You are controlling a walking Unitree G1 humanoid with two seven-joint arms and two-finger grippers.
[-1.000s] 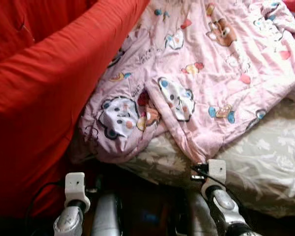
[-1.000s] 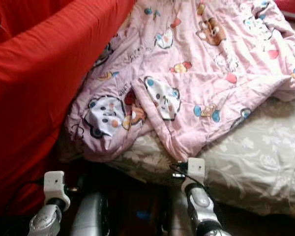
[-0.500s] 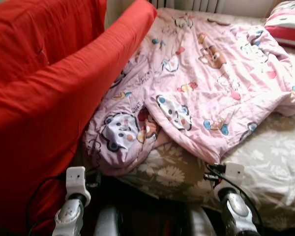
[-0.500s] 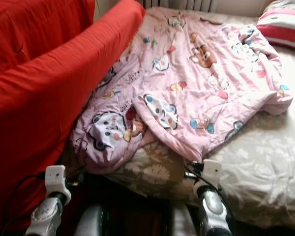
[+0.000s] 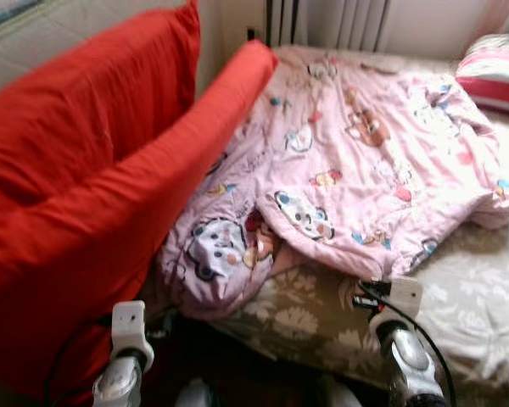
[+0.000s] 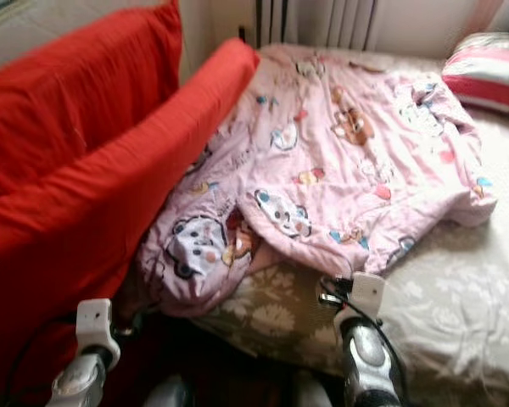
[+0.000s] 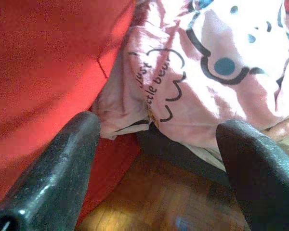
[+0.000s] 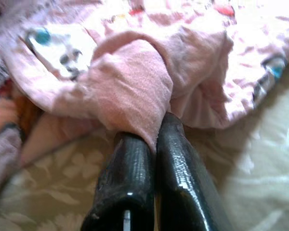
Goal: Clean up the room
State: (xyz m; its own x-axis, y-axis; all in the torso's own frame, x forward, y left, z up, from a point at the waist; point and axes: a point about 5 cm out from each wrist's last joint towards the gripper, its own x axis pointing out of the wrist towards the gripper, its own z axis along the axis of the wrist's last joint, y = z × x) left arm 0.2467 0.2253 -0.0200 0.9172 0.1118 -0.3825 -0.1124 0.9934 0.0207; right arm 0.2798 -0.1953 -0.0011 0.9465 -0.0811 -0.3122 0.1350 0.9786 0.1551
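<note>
The camera has tilted up, bringing the striped pillow (image 6: 490, 68) and the grey curtain into view.

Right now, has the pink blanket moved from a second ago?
No. The camera tilted up, but the blanket still lies against the red cushion, its edge pinched in the right gripper.

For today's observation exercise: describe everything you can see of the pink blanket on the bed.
The pink blanket is soft, quilted-looking cloth printed with cartoon bears, hearts and small writing. It lies rumpled and partly folded across the floral bedsheet, its left side pressed against the red cushion, and one corner droops over the bed's near edge. The right pincer is shut on a fold of its near hem. The open left pincer hangs just short of the drooping corner.
</note>
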